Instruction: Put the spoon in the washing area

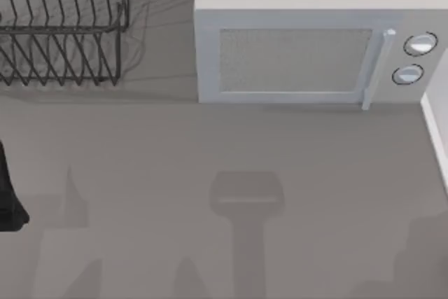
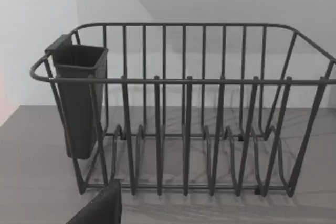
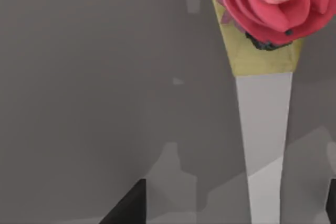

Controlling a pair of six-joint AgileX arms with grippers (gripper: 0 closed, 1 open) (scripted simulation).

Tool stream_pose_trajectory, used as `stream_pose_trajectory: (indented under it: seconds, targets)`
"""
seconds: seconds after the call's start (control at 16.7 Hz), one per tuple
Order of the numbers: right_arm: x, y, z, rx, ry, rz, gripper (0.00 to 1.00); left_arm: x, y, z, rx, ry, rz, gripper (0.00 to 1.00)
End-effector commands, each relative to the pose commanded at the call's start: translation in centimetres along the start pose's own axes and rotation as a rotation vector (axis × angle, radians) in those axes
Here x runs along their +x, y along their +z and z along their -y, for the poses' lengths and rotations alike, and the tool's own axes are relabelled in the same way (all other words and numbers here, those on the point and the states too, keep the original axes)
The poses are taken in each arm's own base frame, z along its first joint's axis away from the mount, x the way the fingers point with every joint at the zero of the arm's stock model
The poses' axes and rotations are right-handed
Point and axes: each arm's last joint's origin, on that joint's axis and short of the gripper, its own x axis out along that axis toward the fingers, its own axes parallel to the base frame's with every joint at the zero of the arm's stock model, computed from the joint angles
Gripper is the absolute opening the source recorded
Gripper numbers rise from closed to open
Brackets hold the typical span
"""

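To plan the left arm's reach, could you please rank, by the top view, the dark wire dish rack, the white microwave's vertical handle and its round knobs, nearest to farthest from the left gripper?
From the left gripper at the table's left edge:
1. dark wire dish rack, back left.
2. white microwave's vertical handle, back right.
3. round knobs, farther right still.

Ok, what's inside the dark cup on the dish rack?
Nothing pokes above the cup's rim, but its solid walls hide the inside. The rack's slots beside it hold no dishes.
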Motion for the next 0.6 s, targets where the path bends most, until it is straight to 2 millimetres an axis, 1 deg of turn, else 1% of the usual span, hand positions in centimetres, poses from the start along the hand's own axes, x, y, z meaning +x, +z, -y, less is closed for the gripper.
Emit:
stream_pose_trajectory:
  seconds: [0.06, 0.12, 0.24, 0.3, 0.48, 0.6]
  targets:
    - [0.0, 0.0, 0.0, 0.0, 0.0, 0.0, 0.0, 0.0, 0.0, 0.0, 0.0, 0.0, 0.0, 1.0]
    - [-2.2, 0.1, 0.0, 0.03, 0.0, 0.013, 0.0, 0.0, 0.0, 0.0, 0.0, 0.0, 0.0, 1.0]
    - [-2.5, 0.1, 0.1, 0.028, 0.0, 0.013, 0.0, 0.0, 0.0, 0.0, 0.0, 0.0, 0.0, 1.0]
    - [-3.1, 0.2, 0.3, 0.026, -0.007, 0.017, 0.0, 0.0, 0.0, 0.0, 0.0, 0.0, 0.0, 1.0]
    - [-6.1, 0.5, 0.8, 0.026, -0.019, 0.024, 0.0, 0.0, 0.0, 0.0, 0.0, 0.0, 0.0, 1.0]
    - [-7.4, 0.3, 0.3, 0.028, 0.035, -0.007, 0.0, 0.0, 0.0, 0.0, 0.0, 0.0, 0.0, 1.0]
